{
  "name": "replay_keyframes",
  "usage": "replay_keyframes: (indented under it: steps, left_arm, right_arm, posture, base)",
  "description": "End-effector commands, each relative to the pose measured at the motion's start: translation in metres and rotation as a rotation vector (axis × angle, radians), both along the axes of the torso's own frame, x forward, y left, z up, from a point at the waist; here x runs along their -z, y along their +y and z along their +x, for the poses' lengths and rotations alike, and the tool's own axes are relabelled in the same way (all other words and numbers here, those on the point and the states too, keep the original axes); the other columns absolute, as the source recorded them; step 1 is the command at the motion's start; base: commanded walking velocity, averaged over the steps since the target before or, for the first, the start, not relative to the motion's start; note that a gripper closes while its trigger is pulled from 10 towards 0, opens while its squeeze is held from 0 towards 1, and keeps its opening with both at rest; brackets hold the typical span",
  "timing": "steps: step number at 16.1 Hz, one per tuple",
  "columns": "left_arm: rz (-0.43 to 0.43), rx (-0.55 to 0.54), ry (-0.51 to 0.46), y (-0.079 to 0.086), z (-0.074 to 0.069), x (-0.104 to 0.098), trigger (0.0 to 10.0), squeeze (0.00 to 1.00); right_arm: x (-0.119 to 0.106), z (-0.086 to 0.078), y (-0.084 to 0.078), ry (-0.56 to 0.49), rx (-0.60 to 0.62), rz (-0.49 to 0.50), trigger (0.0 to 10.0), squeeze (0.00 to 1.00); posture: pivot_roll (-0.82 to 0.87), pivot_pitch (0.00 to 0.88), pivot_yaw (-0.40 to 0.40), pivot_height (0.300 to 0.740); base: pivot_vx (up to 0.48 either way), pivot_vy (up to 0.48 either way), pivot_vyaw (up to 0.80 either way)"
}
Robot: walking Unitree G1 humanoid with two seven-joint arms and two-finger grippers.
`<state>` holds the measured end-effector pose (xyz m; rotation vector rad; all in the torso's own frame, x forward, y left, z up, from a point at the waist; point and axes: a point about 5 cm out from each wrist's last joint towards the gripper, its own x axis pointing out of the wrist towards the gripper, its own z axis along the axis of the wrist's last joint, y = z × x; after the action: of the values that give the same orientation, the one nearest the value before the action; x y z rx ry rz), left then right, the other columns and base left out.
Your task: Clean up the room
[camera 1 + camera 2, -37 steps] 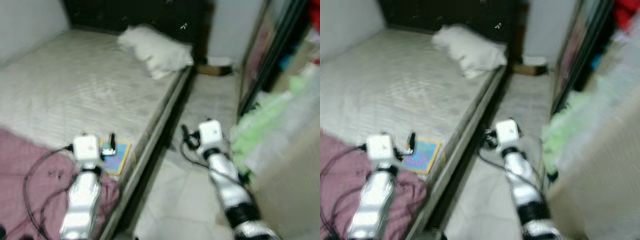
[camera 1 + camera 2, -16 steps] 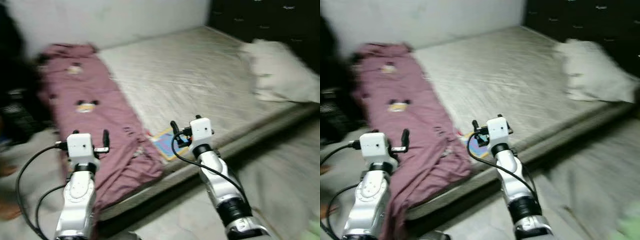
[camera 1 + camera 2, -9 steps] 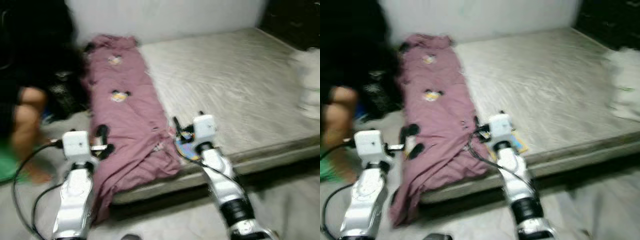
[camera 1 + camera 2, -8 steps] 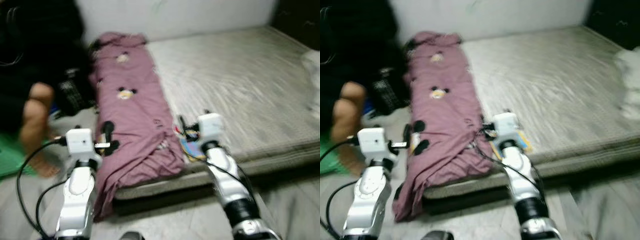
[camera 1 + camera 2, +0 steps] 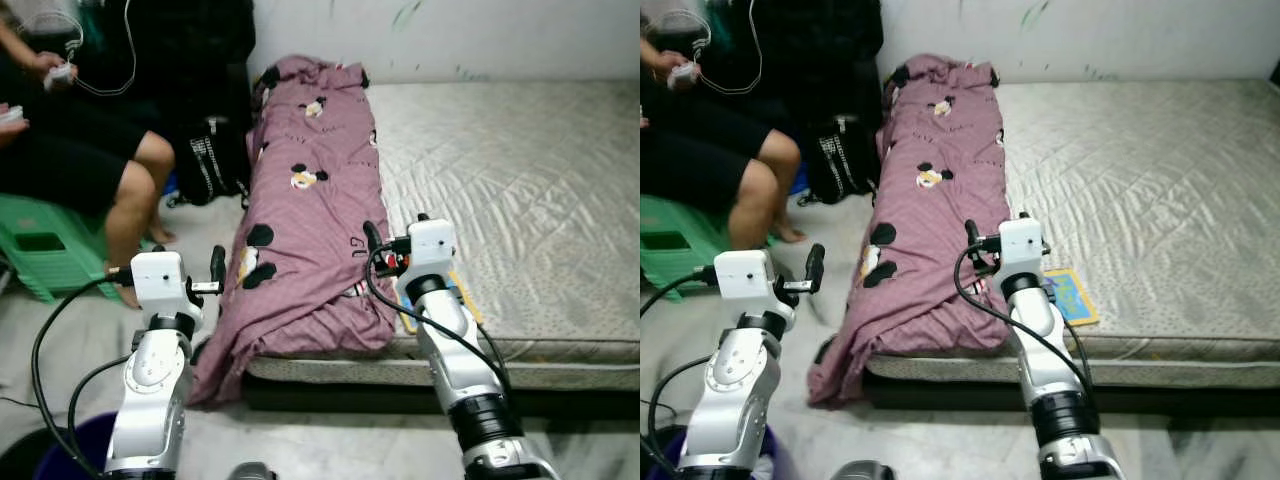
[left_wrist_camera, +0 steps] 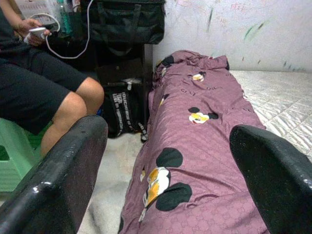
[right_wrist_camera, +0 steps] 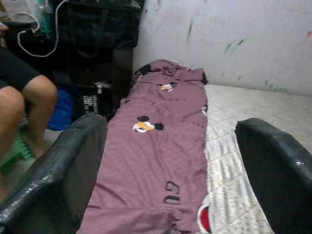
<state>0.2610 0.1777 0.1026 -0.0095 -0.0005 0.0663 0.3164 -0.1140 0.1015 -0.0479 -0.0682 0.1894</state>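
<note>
A maroon blanket (image 5: 305, 210) printed with cartoon mice lies lengthwise along the mattress's (image 5: 520, 170) left side, and its near end hangs over the edge to the floor. A small blue book with a yellow border (image 5: 1072, 297) lies flat on the mattress by the blanket's near end, partly behind my right arm. My right gripper (image 5: 372, 240) hovers open just above the blanket's near end. My left gripper (image 5: 216, 268) is open over the floor, left of the hanging blanket. Both wrist views look along the blanket (image 6: 195, 126), with nothing between the fingers (image 7: 73, 165).
A person (image 5: 90, 150) sits on a green stool (image 5: 40, 245) at the left, holding a small device with a white cable. A black bag (image 5: 215, 165) stands between the person and the bed. A dark blue bucket (image 5: 40, 460) is by my left side. A white wall (image 5: 450, 35) backs the bed.
The camera has swung left and steadied, so the pillow is out of view and the person, stool and bag have come in. Both arms have shifted and are a little higher, grippers open.
</note>
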Motion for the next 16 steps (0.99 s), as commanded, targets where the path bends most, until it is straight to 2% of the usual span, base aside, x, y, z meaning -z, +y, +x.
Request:
replay_keyframes:
  steps: [1, 11, 16]
  left_arm:
    - [0.003, 0.009, -0.024, 0.0018, 0.0020, -0.0072, 10.0, 0.00]
    - [-0.007, 0.020, -0.031, -0.0005, 0.0063, -0.0085, 10.0, 0.00]
    - [0.001, 0.004, -0.033, 0.0006, 0.0072, -0.0097, 10.0, 0.00]
  right_arm:
    - [-0.0084, 0.0041, 0.0065, -0.014, -0.025, 0.008, 10.0, 0.00]
    - [-0.0088, 0.0082, 0.0047, 0.006, -0.026, 0.014, 10.0, 0.00]
    - [-0.0098, 0.0094, 0.0053, 0.002, -0.030, -0.002, 10.0, 0.00]
  posture:
    - [0.04, 0.000, 0.001, 0.740]
    - [0.04, 0.000, -0.006, 0.740]
    - [0.04, 0.000, -0.010, 0.740]
  base:
    - [0.394, 0.000, 0.00]
    - [0.379, 0.000, 0.00]
    - [0.000, 0.000, 0.00]
